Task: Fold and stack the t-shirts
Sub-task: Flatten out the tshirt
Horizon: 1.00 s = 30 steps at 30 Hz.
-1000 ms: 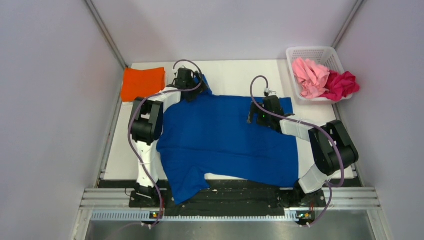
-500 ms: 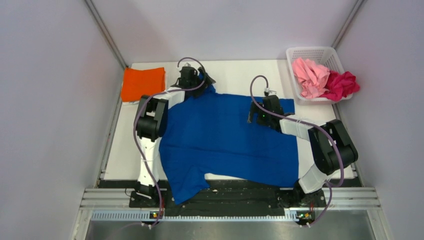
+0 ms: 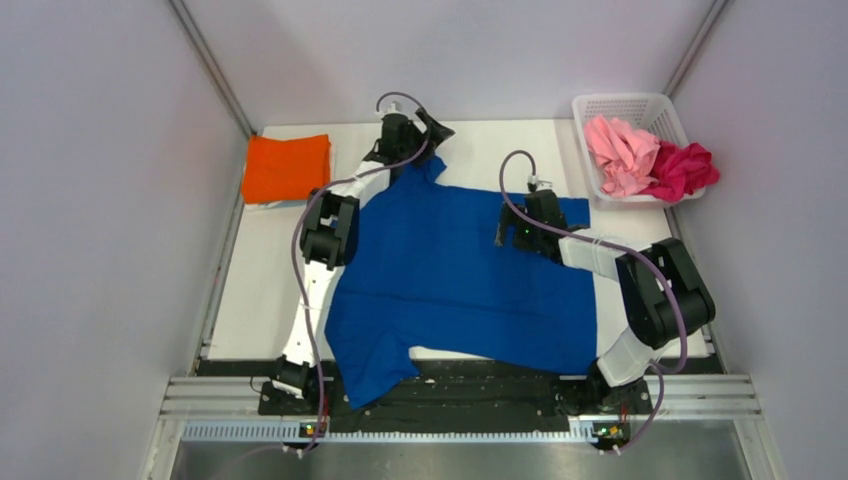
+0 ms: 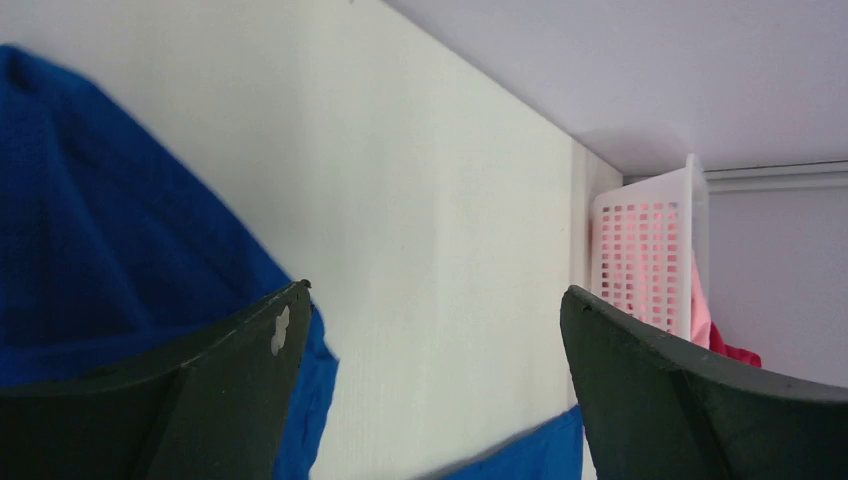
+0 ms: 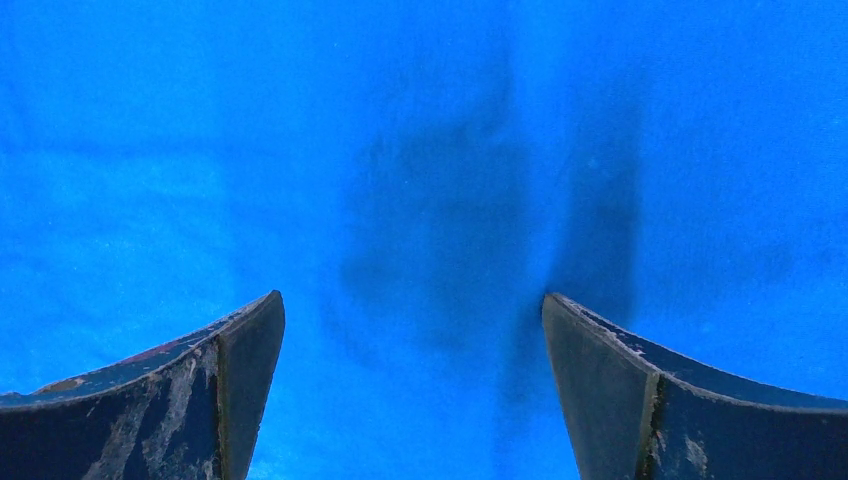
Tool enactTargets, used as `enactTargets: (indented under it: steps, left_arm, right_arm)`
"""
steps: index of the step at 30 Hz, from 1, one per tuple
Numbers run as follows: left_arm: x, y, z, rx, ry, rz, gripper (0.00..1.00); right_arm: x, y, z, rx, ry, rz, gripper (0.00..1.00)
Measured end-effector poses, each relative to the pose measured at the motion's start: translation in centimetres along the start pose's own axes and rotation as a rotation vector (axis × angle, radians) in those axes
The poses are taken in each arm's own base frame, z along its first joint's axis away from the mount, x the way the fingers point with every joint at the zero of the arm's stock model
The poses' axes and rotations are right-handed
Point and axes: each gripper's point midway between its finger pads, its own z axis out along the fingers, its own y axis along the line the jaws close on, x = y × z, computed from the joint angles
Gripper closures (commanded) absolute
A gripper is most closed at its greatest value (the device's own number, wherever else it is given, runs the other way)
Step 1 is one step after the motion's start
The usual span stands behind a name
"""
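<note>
- Lying folded left of blue t-shirt (image 3: pixel 460 270): orange t-shirt (image 3: pixel 286 167).
- Blue t-shirt unfolded; left pincer (image 4: pixel 435 288), right pincer (image 5: pixel 412 296) both spread.
- Right of it: pink t-shirt (image 3: pixel 620 152), magenta t-shirt (image 3: pixel 682 168), crumpled in basket (image 3: pixel 625 104).

White-and-black arms (image 3: pixel 328 228), looping purplish cables (image 3: pixel 518 153), dark wedge fingers (image 5: pixel 150 420) (the right pair scuffed)

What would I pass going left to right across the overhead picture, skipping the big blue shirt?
Folded orange t-shirt → left arm's black gripper → right arm's black gripper → crumpled light pink t-shirt → magenta t-shirt.
</note>
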Motion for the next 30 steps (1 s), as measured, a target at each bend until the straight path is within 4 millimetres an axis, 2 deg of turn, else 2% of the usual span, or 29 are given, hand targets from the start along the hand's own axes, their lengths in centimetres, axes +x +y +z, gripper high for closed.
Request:
enactTargets:
  steps: [5,12,16,22,25,28,30]
  left_arm:
    - [0.0,-1.3,2.3,0.064,-0.013,0.013,0.01]
    - [0.1,-2.5,1.9,0.065,-0.017,0.136,0.01]
    - [-0.8,-3.5,-0.9,0.017,-0.032,0.232,0.01]
    - [-4.3,-7.4,-7.5,-0.028,-0.122,0.348,0.01]
    - [-4.9,-8.1,-10.3,-0.050,-0.145,0.379,0.01]
    - [-4.4,-7.5,-10.9,-0.072,-0.120,0.398,0.01]
    - [-3.3,-5.9,-10.4,-0.109,-0.068,0.402,0.01]
  right_arm:
    - [0.0,0.0,0.0,0.002,-0.001,-0.001,0.01]
    - [0.0,0.0,0.0,0.002,-0.001,-0.002,0.01]
    - [-0.1,0.0,0.0,0.002,0.001,-0.002,0.01]
    - [-1.7,0.4,-0.2,0.009,-0.033,0.001,0.01]
    - [-2.5,-0.1,-0.7,0.035,-0.057,0.007,0.01]
    - [-3.1,-0.6,-1.0,0.051,-0.072,0.031,0.01]
    - [-3.3,-1.4,-1.0,0.064,-0.070,0.058,0.01]
